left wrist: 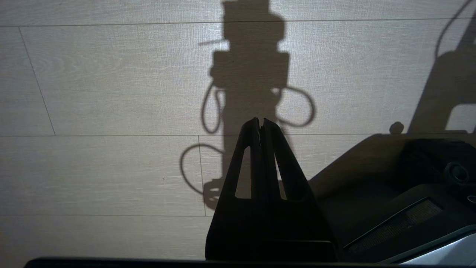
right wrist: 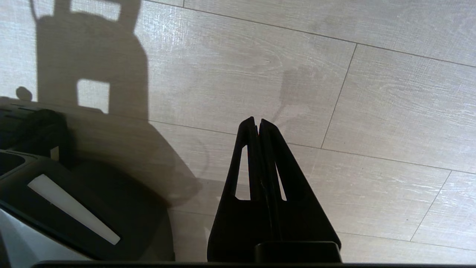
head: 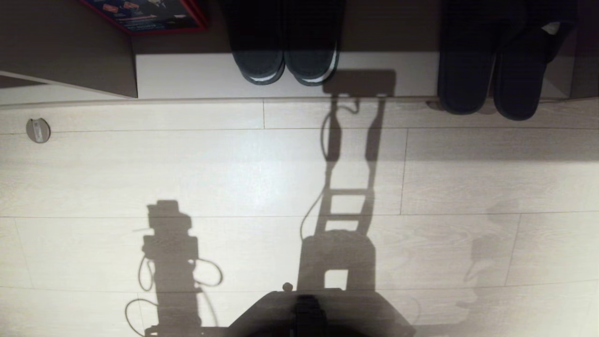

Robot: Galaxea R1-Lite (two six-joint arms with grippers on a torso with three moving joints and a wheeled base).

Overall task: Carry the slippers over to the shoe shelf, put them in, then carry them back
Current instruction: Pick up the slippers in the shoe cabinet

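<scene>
The slippers [head: 491,70] are a flat dark grey pair at the right end of the shoe shelf [head: 187,75]. Their heels stick out past its pale base board over the floor. Neither gripper appears in the head view; only the arms' shadows fall on the floor. In the left wrist view my left gripper [left wrist: 260,120] hangs over bare floor, shut with nothing in it. My right gripper [right wrist: 257,120] also hangs over bare floor beside the robot's base, shut and empty. Both are well back from the shelf.
A second dark pair with white-striped soles [head: 285,61] sits in the middle of the shelf. A red-edged box [head: 145,16] lies at the shelf's left, behind an upright panel [head: 70,51]. A small round fitting [head: 38,130] sits on the pale plank floor. My base [head: 318,313] fills the near edge.
</scene>
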